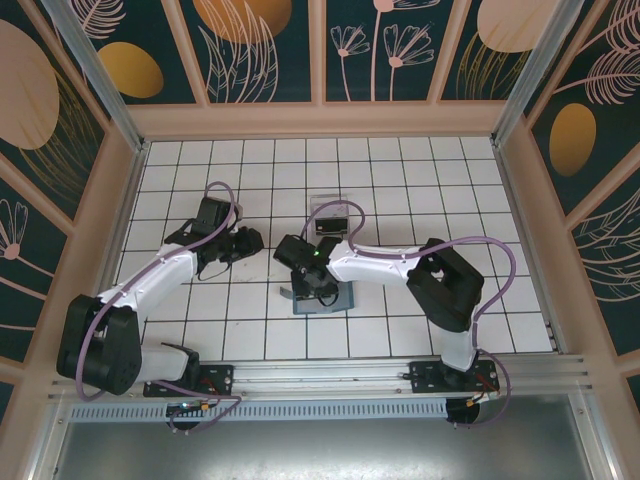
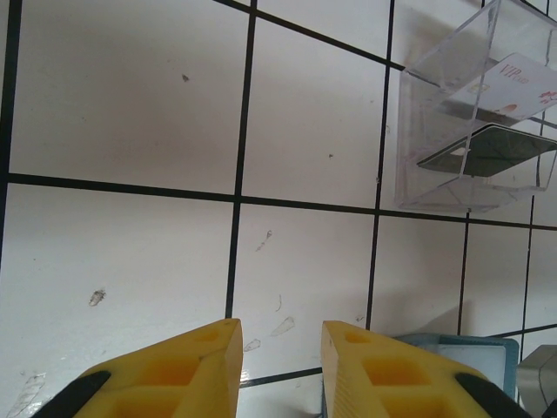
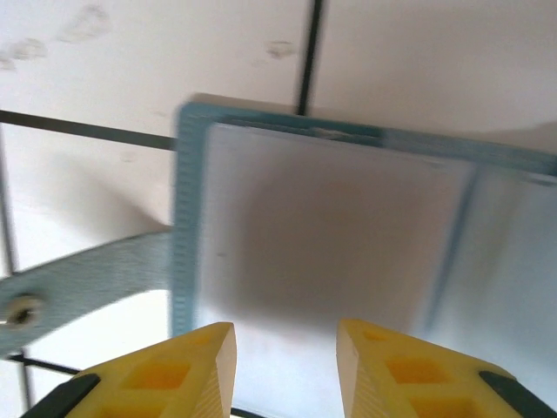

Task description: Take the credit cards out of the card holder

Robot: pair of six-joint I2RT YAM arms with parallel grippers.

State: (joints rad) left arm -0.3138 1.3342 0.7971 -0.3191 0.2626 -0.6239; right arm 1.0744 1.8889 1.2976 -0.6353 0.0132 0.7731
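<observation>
while over card holder (image 3: 331,244) edge, open tiles (image 2: 130,113)

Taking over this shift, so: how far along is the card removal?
Done: a whitish card and a dark card lie in the clear box. In hand: the right gripper, open and empty, is over the card holder; the left gripper hangs open. Left: I cannot tell whether any cards are inside it.

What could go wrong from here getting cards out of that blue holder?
The right end effector hangs close over the card holder with jaws apart; it may push the holder across the tiles, since the left end effector sits off it over bare tile. The holder's strap could snag.
</observation>
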